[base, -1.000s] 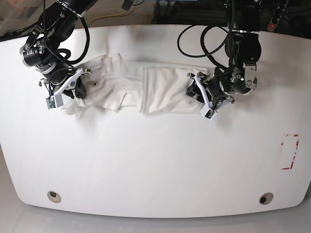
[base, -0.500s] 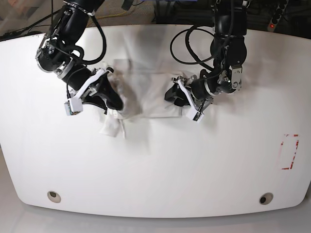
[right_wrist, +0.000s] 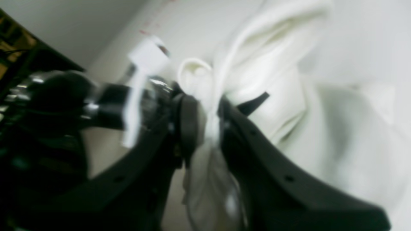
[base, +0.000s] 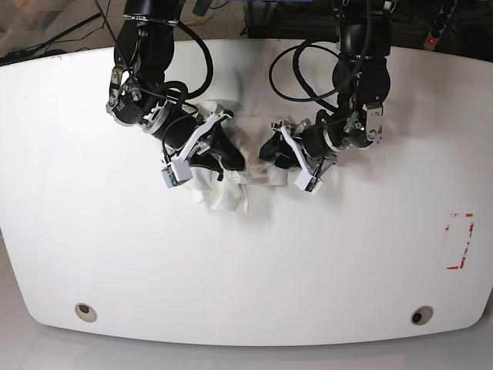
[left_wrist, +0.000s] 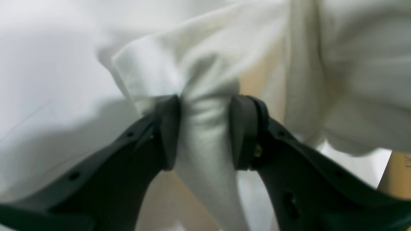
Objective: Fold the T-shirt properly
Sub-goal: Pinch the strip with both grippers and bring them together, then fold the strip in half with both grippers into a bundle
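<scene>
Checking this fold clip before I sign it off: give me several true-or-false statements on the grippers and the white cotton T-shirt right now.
1. The left gripper is clamped on a bunch of the white cotton T-shirt. True.
2. The right gripper is open and empty. False: it pinches white fabric.
3. The T-shirt lies spread flat. False: it is bunched between the arms.
4. Both grippers are near the middle of the white table. True.
5. The shirt's coloured print shows. False: only white cloth shows.

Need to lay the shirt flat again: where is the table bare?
Bare: the whole near half of the table, down to the two round holes, and the right side around the red mark. Crowded: far centre, where both grippers bunch the T-shirt.
</scene>
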Tool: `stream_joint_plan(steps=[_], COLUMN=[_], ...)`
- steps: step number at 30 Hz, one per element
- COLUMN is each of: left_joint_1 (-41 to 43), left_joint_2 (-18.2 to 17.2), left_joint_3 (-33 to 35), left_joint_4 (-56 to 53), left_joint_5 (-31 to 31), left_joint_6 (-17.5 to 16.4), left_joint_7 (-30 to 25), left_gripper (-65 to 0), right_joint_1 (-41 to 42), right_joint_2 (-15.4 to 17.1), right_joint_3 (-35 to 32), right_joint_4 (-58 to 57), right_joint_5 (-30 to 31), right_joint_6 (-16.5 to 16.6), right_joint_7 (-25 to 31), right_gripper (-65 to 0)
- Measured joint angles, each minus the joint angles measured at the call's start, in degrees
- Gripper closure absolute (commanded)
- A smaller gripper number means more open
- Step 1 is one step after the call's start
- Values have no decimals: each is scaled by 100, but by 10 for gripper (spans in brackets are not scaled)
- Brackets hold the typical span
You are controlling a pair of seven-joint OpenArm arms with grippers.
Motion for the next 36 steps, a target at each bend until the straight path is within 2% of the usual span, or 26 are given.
stream_joint_plan(steps=[4, 7, 11, 13, 19, 22, 27, 30, 34, 36], left_joint_1=[0, 0, 48, 87, 175, 317, 619, 726, 793, 850], left_joint_2=[2, 2, -31, -50, -125, -321, -992, -1432, -2037, -2214], left_joint_3=[0, 0, 0, 0, 15, 44, 26, 37, -2, -81], left_joint_4=[0, 0, -39, -72, 31, 531, 1327, 1512, 1681, 1687], left_joint_5=[2, -57, -516, -765, -1241, -1364, -1665, -1757, -2085, -2186], left_joint_6=[-2, -13, 4, 4, 79, 142, 267, 258, 245, 240], left_joint_7=[2, 0, 2, 2, 13, 345, 472, 568, 472, 455], left_gripper=[-244, -244, -244, -244, -244, -244, -244, -244, -244, -244], right_joint_1=[83, 219, 240, 227, 190, 81, -162, -269, -461, -549], right_joint_2=[13, -4, -13, 37, 26, 26, 46, 52, 236, 319], right_joint_3=[9, -4, -184, -407, -975, -1126, -1082, -769, -599, -638], right_joint_4=[-203, -389, -468, -446, -28, 184, 697, 866, 881, 846], right_joint_5=[-588, -833, -1019, -1086, -1244, -1222, -1248, -1182, -1281, -1281], right_joint_6=[-28, -28, -28, -31, 9, 11, 15, 33, -50, -24], right_joint_7=[46, 131, 293, 275, 315, 339, 286, 341, 313, 278], right_gripper=[-138, -270, -412, -453, -458, -458, -458, -458, -458, -458])
